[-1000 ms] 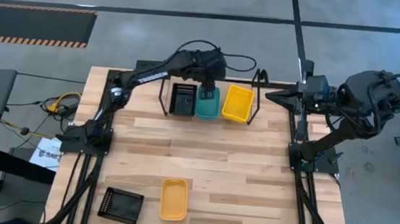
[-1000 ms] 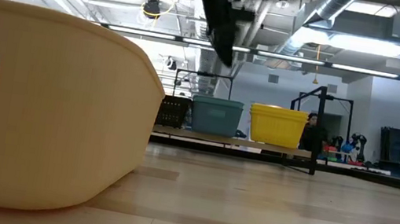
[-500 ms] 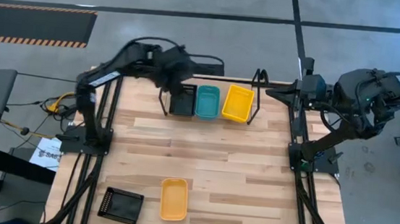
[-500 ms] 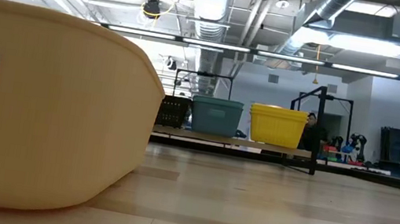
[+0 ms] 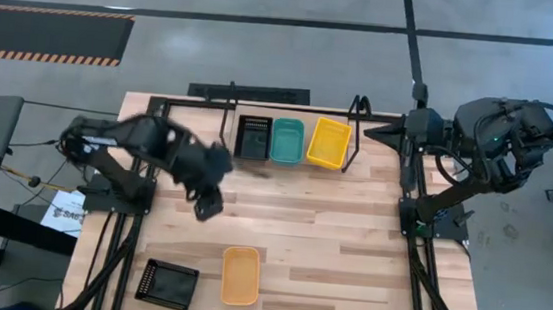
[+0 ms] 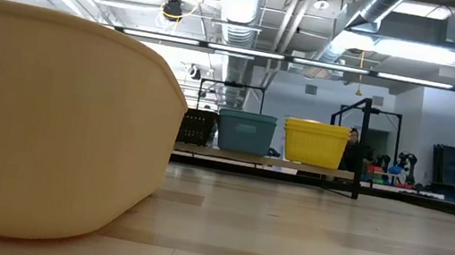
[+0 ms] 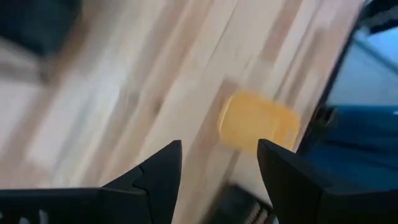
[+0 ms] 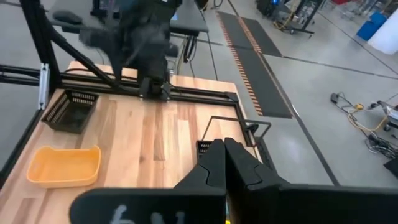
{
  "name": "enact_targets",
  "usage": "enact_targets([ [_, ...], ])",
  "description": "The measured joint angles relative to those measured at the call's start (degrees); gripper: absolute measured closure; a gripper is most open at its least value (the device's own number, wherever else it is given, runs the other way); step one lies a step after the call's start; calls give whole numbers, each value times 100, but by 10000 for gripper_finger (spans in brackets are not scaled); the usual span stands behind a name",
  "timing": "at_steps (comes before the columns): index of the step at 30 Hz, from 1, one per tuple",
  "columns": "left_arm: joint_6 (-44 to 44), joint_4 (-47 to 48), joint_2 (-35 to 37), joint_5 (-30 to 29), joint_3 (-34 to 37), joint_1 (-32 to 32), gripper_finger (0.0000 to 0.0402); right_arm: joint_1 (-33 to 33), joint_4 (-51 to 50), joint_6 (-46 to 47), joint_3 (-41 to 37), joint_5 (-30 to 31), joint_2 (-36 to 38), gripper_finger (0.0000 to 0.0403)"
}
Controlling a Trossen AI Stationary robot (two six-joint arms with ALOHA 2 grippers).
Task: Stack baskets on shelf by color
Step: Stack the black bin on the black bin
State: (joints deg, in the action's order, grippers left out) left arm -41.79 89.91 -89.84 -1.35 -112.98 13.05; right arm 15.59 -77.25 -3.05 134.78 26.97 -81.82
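I see the shelf (image 5: 288, 141) at the far edge of the surface (image 5: 349, 242), near the middle. Three baskets sit side by side between its uprights: a black basket (image 5: 253, 137), a teal basket (image 5: 287, 140) and a yellow basket (image 5: 329, 143). Black and teal look like they touch; yellow is turned slightly and sits just beside the shelf's right upright. From the low view the same row (image 6: 247, 132) reads level, all upright.

Two more baskets sit at the near edge, well apart from the shelf: an orange basket (image 5: 240, 275) and another black basket (image 5: 167, 285) to its left, close together, with the black one by the near left corner. The orange one fills the left of the low view (image 6: 47, 128).

Wide bare wood lies between the shelf and that near pair, and the whole right half of the surface is open.

My left end effector (image 5: 208, 206) hangs over the left-middle of the surface, between shelf and near baskets, fingers apart with nothing between them; its wrist view shows the orange basket (image 7: 258, 121) past the open fingers (image 7: 158, 177).

My right end effector (image 5: 379, 131) is parked off the far right corner, beside the shelf's right end, fingers together (image 8: 227, 165), gripping nothing.
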Motion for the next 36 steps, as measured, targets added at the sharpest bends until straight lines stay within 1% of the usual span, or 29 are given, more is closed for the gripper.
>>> enact_targets([
  [4, -981, 22, 314, 278, 1269, 503, 205, 0, 89, 45, 0, -12, -2, 394],
  [7, -1331, 10, 410, 720, 2148, 790, 205, 0, 178, 150, 0, -12, -2, 394],
  [10, -1293, 1, 419, 924, 2874, 1088, 205, 0, 362, 274, 0, -13, -2, 394],
  [12, -1149, -224, 382, 1085, 3306, 1309, 205, 0, 366, 386, 0, -12, -2, 394],
  [16, -786, -1471, 351, 1225, 4001, 1803, 205, 0, 361, 753, -62, -12, 0, 394],
  [18, -703, -2268, 346, 1172, 4232, 2048, 205, 0, 335, 932, -117, -14, -5, 394],
  [22, -963, -2895, 350, 787, 4449, 2546, 205, 0, 322, 1195, -111, -12, -81, 394],
  [26, -1311, -2734, 349, 322, 4539, 3036, 205, 17, 334, 1244, -119, -14, -212, 394],
  [29, -1389, -2749, 352, 114, 4650, 3314, 205, 7, 334, 1255, -122, -18, -308, 394],
  [31, -1421, -2808, 352, 100, 4765, 3411, 205, 7, 374, 1259, -114, -16, -377, 394],
  [36, -1884, -2802, 349, 63, 5122, 3441, 205, 8, 409, 1224, -119, -19, -531, 394],
])
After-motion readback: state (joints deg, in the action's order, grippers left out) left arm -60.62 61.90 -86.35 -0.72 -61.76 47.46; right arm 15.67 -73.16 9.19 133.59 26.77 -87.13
